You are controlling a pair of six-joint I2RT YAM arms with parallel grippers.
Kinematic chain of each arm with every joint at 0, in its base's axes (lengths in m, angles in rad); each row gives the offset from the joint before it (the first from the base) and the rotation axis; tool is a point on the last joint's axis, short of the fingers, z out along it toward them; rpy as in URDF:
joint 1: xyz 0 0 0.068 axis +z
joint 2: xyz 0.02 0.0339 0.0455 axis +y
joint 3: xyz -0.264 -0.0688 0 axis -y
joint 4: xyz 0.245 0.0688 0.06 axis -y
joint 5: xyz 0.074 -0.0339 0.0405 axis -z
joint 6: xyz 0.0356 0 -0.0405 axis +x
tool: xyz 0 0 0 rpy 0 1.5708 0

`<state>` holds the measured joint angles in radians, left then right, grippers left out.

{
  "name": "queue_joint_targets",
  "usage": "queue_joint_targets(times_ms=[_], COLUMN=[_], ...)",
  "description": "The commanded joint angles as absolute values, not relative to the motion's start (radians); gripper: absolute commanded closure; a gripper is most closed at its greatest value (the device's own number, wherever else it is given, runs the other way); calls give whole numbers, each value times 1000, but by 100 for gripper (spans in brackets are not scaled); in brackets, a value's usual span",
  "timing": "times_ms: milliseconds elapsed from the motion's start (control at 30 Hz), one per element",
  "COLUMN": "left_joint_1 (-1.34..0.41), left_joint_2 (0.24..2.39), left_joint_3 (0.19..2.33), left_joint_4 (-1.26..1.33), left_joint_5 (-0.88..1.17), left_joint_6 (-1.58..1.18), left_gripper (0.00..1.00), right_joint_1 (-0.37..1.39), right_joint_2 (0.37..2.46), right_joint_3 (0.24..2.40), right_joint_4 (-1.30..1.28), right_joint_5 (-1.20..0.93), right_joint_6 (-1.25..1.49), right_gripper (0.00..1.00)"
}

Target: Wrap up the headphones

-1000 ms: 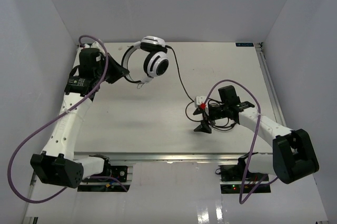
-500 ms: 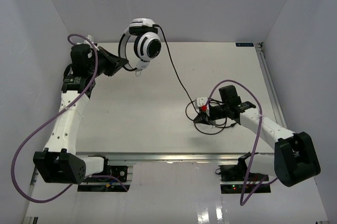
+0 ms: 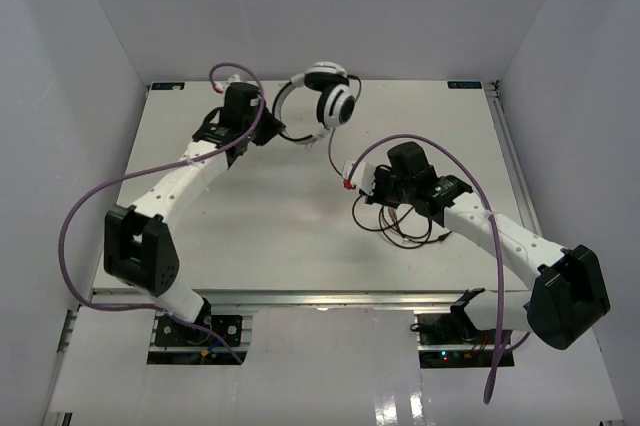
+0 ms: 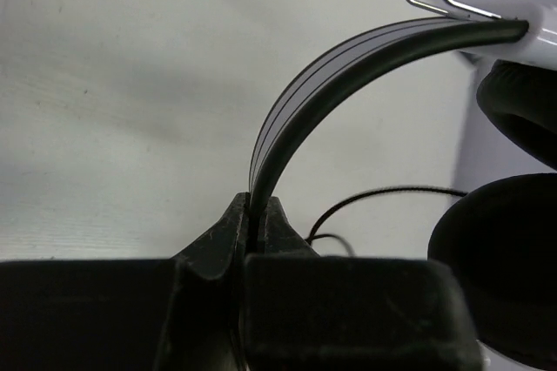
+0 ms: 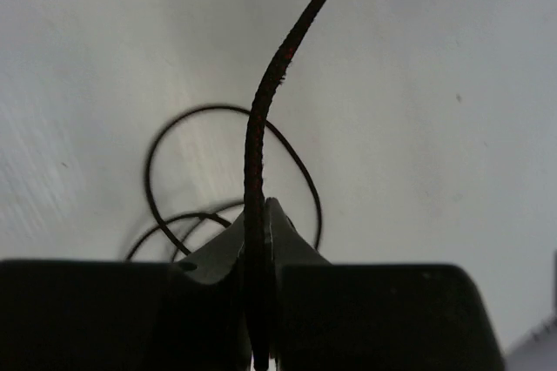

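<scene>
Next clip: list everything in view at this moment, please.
headphones: 1, white and black, held up near the table's far edge
cord: 1, thin, dark, from headphones to right gripper, rest coiled on table
table: 1, white, under both arms
cables: 2, purple, one looping along each arm
arms: 2, white with black joints, near edge
left gripper: 1, black, shut on headband
right gripper: 1, black, shut on cord

Top external: far above left gripper (image 3: 272, 130) and right gripper (image 3: 350, 184), facing down. Wrist cameras: close behind own jaws, facing forward. Shared: headphones (image 3: 335, 96), cord (image 3: 330, 154).
</scene>
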<state>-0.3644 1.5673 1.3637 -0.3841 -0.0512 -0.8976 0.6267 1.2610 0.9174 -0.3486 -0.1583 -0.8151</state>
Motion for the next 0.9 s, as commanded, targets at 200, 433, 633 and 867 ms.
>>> queue_joint_targets(times_ms=[200, 433, 633, 867], left_joint_1=[-526, -656, -718, -735], left_joint_2=[1677, 1695, 1587, 1366], left_joint_3=[1353, 1322, 1219, 1072], left_joint_4=[-439, -387, -340, -331], left_joint_5=[-268, -182, -142, -131], left_joint_6=[-555, -474, -441, -406], left_gripper=[100, 100, 100, 100], right_joint_1=[716, 714, 648, 485], right_joint_2=[1125, 1126, 1165, 1168], right_joint_3=[996, 1137, 1171, 1176], right_joint_4=[-333, -417, -354, -322], right_joint_5=[257, 16, 55, -49], right_joint_6=[-973, -872, -826, -750], right_gripper=[92, 93, 92, 92])
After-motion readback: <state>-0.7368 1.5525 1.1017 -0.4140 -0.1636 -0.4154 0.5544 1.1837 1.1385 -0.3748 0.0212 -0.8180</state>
